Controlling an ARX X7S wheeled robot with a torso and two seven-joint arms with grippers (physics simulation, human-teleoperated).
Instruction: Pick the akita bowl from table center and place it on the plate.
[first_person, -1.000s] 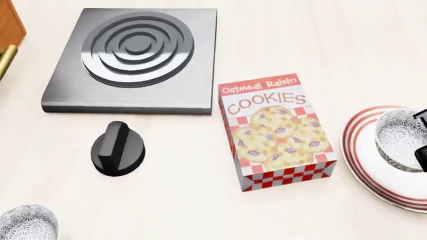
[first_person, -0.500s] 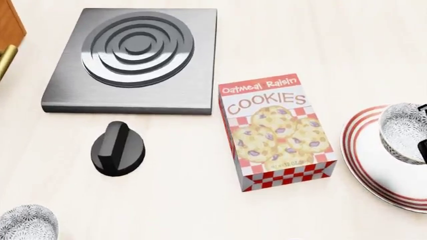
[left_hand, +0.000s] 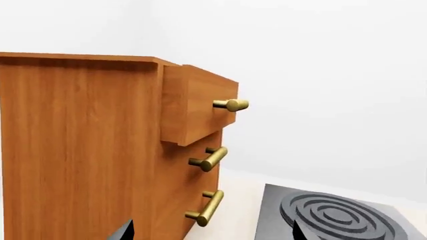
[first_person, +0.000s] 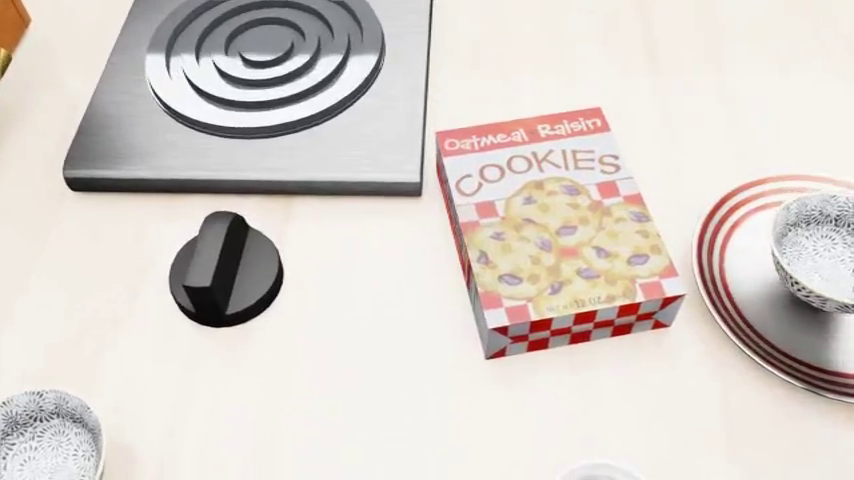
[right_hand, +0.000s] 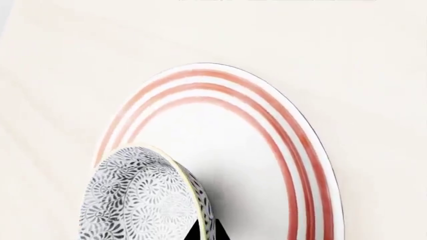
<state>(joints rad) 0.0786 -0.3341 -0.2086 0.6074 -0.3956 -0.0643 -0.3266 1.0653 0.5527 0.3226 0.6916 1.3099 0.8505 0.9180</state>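
The akita bowl (right_hand: 143, 200), white with dark floral speckle, hangs over the plate (right_hand: 267, 150), a wide white plate with red rings. My right gripper (right_hand: 207, 232) is shut on the bowl's rim, one dark fingertip on each side of the wall. Whether the bowl touches the plate I cannot tell. In the head view the bowl (first_person: 817, 250) and plate (first_person: 747, 300) sit at the right edge, and no gripper shows there. My left gripper (left_hand: 210, 232) is open and empty, up beside a wooden drawer cabinet (left_hand: 80, 150).
A cookies box (first_person: 561, 235) lies left of the plate. A black knob (first_person: 227, 270) and a grey burner slab (first_person: 254, 90) are further left. A second speckled bowl (first_person: 47, 435) sits at bottom left. A white cup rim (first_person: 597, 470) peeks in at the bottom edge.
The head view has shifted, so the table's things sit higher in frame. The right gripper's dark fingers no longer show at its right edge. The bowl stays over the plate.
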